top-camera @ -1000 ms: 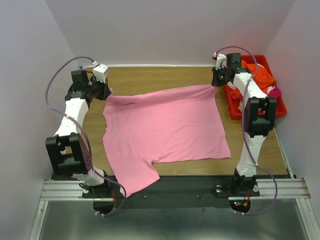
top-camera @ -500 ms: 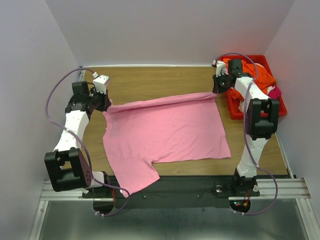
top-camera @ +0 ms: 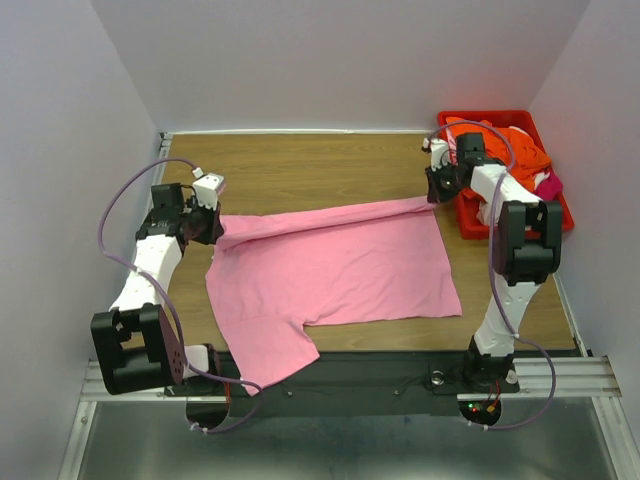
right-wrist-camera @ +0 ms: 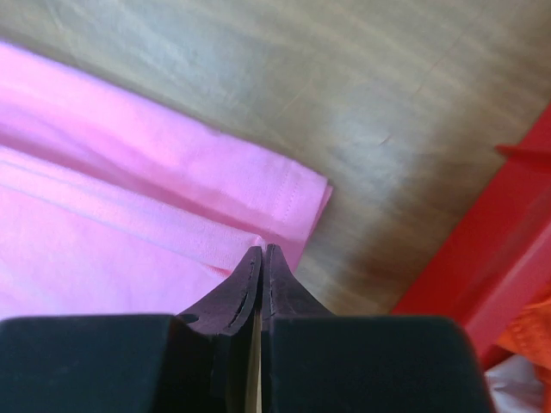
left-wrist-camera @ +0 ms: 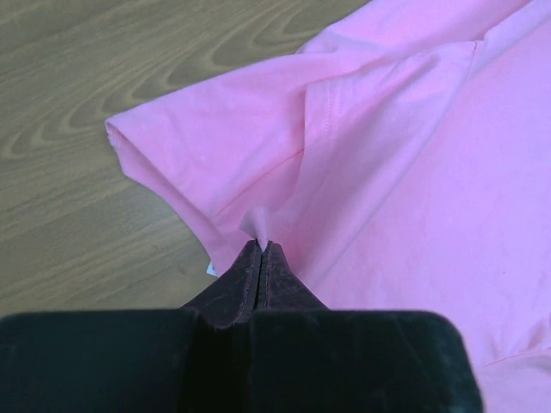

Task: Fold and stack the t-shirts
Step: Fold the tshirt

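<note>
Cloth sits between both pairs of clenched fingertips. The left gripper (top-camera: 214,228) pinches the pink t-shirt (top-camera: 340,270) by its sleeve seam, and the right gripper (top-camera: 432,196) pinches the shirt's far right corner at the hem. Each wrist view shows the dark tips pressed together on a small tuck of pink fabric. The shirt lies spread across the middle of the wooden table (top-camera: 300,160), with its lower left part hanging over the near edge at the bottom of the frame.

Compared with a second ago, both grippers now sit lower in the top view, and the shirt's far edge has come with them. That edge is now doubled over as a narrow band along the top of the shirt, and more bare wood shows in the upper part of the frame. The left arm's elbow has dropped toward the lower left.

The red bin (top-camera: 560,218) at the upper right holds an orange shirt (top-camera: 518,145), with a magenta one (top-camera: 550,184) at its right wall
</note>
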Motion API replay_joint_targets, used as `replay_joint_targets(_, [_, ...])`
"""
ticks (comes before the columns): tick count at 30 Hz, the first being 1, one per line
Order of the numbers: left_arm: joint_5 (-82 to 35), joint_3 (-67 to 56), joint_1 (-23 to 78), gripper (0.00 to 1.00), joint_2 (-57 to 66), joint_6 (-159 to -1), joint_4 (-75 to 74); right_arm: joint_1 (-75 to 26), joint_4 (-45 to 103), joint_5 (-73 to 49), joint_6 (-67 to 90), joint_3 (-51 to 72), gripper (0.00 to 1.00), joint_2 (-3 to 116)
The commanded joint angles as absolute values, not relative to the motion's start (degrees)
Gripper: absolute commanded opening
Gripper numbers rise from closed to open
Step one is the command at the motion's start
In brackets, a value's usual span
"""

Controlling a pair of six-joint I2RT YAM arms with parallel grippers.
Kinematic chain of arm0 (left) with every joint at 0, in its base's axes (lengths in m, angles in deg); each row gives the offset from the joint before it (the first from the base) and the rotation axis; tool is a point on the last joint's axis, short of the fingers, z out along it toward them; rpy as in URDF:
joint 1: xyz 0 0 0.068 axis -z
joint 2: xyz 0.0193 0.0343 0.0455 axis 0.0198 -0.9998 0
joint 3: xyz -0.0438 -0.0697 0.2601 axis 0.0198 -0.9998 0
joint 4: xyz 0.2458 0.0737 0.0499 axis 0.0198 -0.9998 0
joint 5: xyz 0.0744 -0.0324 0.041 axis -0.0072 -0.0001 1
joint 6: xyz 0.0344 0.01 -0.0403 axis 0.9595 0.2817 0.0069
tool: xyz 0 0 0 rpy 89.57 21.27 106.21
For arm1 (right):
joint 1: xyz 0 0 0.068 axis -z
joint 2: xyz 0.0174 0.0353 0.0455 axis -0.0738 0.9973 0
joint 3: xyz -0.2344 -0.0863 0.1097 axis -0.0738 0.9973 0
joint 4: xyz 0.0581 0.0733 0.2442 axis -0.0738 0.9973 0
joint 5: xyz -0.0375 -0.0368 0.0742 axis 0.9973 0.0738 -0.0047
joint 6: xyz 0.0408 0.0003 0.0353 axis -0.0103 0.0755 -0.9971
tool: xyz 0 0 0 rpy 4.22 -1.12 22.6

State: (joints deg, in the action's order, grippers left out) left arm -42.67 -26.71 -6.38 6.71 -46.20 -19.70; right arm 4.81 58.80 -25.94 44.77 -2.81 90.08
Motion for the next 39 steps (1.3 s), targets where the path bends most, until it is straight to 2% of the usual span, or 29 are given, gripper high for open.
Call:
replay_joint_targets(1, [-41.16,-27.62,-6.43,0.0,7.28,-44.23,-18.84,5.37,57.4,-26.69,47.51,-0.25,0.01,86.37])
replay_joint_targets(7, [-40.45,-27.44,-6.34,0.0,4.82,-41.86,-20.15,5.29,57.48,-26.42,49.27,3.01,0.01,85.57])
replay_joint_targets(9, [-40.45,-27.09,-6.34,0.0,3.5,-40.98,-21.56,5.29,57.48,-26.07,49.88,3.62,0.05,85.66])
replay_joint_targets(11, [-41.68,-26.56,-6.16,0.0,2.54,-37.82,-24.45,5.29,57.48,-25.46,50.15,3.97,0.13,85.4])
replay_joint_targets(12, [-42.29,-26.39,-6.16,0.04,2.45,-36.25,-25.85,5.37,57.48,-25.45,50.58,4.76,0.18,85.14])
replay_joint_targets(13, [-43.6,-26.12,-6.16,0.11,2.36,-33.18,-27.26,5.29,57.57,-25.45,50.67,5.12,0.26,84.35])
replay_joint_targets(14, [-44.31,-25.95,-6.16,0.23,2.88,-31.33,-29.89,5.29,57.75,-25.63,50.76,5.47,0.36,83.65])
replay_joint_targets(17, [-45.9,-25.42,-6.16,0.37,5.69,-26.4,-33.6,5.29,58.36,-25.81,51.29,6.61,0.56,80.75])
replay_joint_targets(19, [-46.08,-24.81,-6.16,0.4,6.83,-24.2,-35.44,5.37,58.97,-26.15,51.64,6.7,0.66,78.65])
replay_joint_targets(21, [-46.34,-23.41,-6.25,0.46,7.46,-23.05,-36.59,5.38,59.68,-26.68,51.29,6.53,0.7,77.76])
replay_joint_targets(25, [-48.89,-20.59,-6.08,0.5,6.05,-23.22,-36.77,5.37,60.47,-28.0,48.83,3.9,0.68,78.8])
replay_joint_targets(28, [-49.07,-17.61,-5.46,0.51,2.11,-25.76,-35.02,5.29,61.96,-28.09,47.43,0.65,0.56,82.31])
replay_joint_targets(29, [-49.24,-16.81,-5.2,0.51,-0.17,-26.38,-34.4,5.2,62.58,-28.0,47.25,-0.32,0.49,83.11])
replay_joint_targets(33, [-49.85,-13.74,-2.83,0.51,-5.36,-30.68,-31.42,4.41,63.28,-27.48,45.67,-1.82,0.4,86.62])
replay_joint_targets(39, [-50.03,-10.22,0.08,0.53,-13.53,-35.08,-26.84,4.32,63.81,-25.72,45.05,-1.91,0.38,89.61])
